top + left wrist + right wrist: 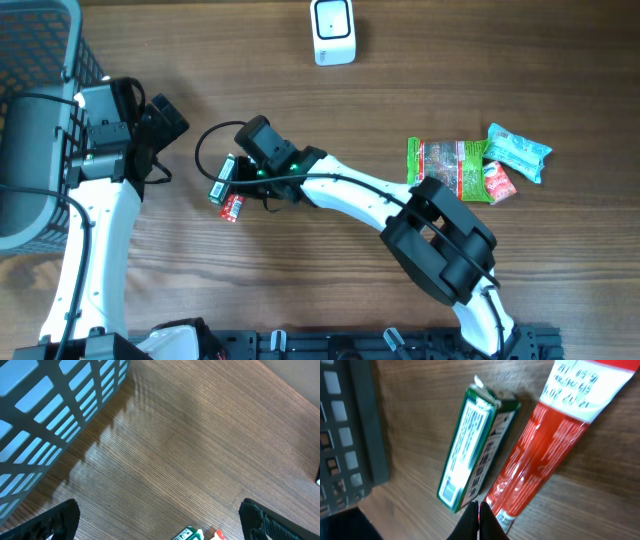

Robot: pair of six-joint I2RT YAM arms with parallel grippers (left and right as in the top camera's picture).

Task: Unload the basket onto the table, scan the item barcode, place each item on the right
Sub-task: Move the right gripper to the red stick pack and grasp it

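Small green cardboard box [470, 455] is lying on the wooden table [300, 290], touching a red glossy plastic packet [545, 445]. R gripper [478, 520] is sitting clenched btwn them, pinching nothing visible. L gripper [165, 520] is hanging released (near grey mesh basket [40, 40]). Box prob. light, stiff; am favouring its long sides.

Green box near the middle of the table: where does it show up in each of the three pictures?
Overhead: the green box lies left of centre.
Left wrist: only a corner shows, at the bottom edge.
Right wrist: it fills the centre, lying lengthwise.
Shared landmark: the red packet right beside it.
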